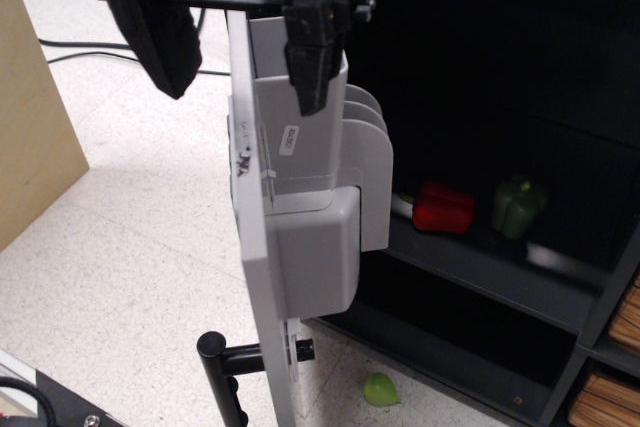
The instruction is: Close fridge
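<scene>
- End effector [240, 52]: black, 2 fingers spread wide apart, released, grasping nothing. One finger [165, 42] hangs on the outer side of the door's top edge, the other [312, 52] on the inner side, over the top inner bin. The door's top edge sits betw. the two fingers; can't tell if either one touches it.
- Black linkage bars run across the top of the view above both fingers.
- Fridge [500, 147]: black body, right half of view, interior open & dark. Door [262, 287] swung open, seen nearly edge-on, light grey, standing upright at centre frame.
- Inner door bins [315, 247]: grey; a tall upper bin w/ a small white label, curved dividers behind it, a boxier lower bin just below.
- Black bar handle [222, 377]: low on the door's outer side, bottom centre, fixed by a short black post thru the door.
- Inside fridge, on a dark shelf: red pepper [444, 208] & green pepper [519, 207], near each other, not touching.
- Small green item [381, 389] lies on the floor just below the fridge's open front, near the door's bottom.
- Tan wooden panel [30, 127] at far left, well apart from door.
- Floor [130, 247]: pale speckled tile; black cable [90, 47] runs across it upper left.
- Wooden slats [620, 347] at lower right edge, beside the fridge body.
</scene>
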Motion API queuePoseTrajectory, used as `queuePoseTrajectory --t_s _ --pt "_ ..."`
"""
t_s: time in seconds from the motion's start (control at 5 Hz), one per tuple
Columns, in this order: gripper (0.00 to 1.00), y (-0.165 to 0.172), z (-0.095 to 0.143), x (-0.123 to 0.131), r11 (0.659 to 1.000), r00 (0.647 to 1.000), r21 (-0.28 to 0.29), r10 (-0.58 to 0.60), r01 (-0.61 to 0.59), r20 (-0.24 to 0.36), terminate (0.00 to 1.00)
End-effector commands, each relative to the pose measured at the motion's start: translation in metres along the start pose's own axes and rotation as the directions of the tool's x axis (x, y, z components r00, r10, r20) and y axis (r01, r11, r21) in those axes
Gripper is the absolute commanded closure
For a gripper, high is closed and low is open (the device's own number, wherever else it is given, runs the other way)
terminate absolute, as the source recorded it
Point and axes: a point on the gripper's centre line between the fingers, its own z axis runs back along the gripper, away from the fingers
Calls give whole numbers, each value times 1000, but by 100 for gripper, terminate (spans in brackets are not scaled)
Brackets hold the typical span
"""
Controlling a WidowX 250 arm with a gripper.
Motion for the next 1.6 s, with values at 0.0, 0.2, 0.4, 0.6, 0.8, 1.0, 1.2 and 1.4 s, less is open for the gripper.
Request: queuePoseTrajectory --t_s 0.0,0.2,0.4,0.6,0.8,1.0,1.2,1.4 --pt "0 0 0 0 1000 1000 0 0 0 0 0" --pt "0 7 -4 0 992 993 53 117 -117 -8 0" --pt "0 10 -12 3 980 984 86 177 -178 20 0" --pt "0 3 -28 11 971 975 91 224 -222 -4 0" --pt "0 -10 -40 20 965 966 61 257 -255 -21 0" --pt "0 -30 -41 47 964 965 17 264 -264 1 0" --pt "0 -50 -27 64 960 961 -32 276 -277 -28 0" --pt "0 -68 -17 83 954 955 -53 294 -295 -26 0"
